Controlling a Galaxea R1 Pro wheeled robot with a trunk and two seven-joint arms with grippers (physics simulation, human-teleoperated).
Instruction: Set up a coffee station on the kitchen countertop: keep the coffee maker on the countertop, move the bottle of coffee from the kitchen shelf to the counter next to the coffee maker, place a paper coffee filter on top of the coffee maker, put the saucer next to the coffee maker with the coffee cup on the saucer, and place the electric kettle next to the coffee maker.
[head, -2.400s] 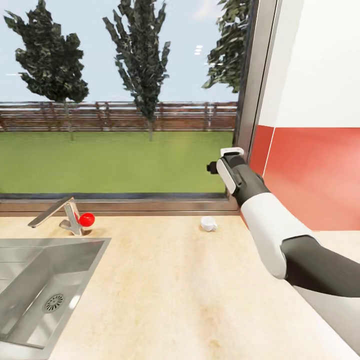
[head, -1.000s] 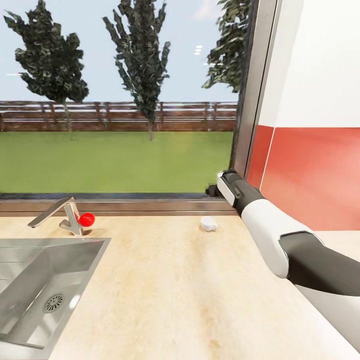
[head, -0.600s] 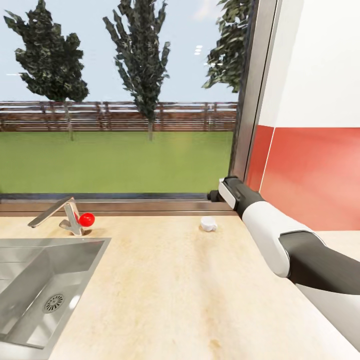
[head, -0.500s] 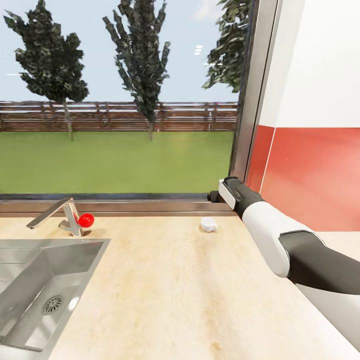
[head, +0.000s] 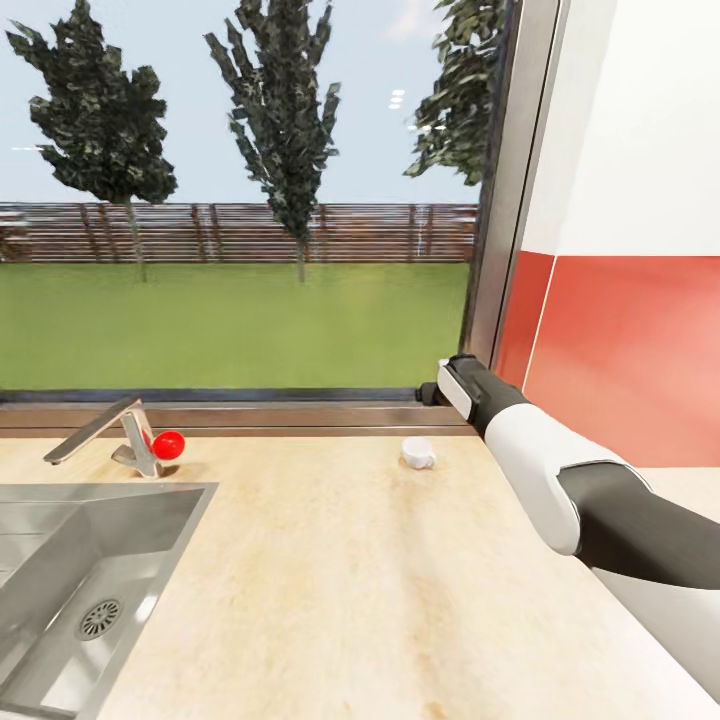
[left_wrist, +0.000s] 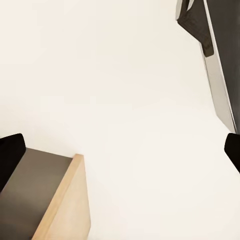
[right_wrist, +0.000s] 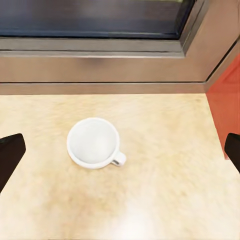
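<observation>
Our right gripper (right_wrist: 120, 150) hung wide open and empty above the cup (right_wrist: 93, 142); closing off-centre could have tipped it.

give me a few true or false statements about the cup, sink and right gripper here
1. The cup stands upright on the counter. True.
2. The cup sits on a saucer. False: it rests directly on the counter.
3. The right gripper is shut on the cup. False: its fingertips are spread wide, clear of the cup.
4. The sink lies left of the cup in the head view. True.
5. The cup is full of coffee. False: it looks empty.
</observation>
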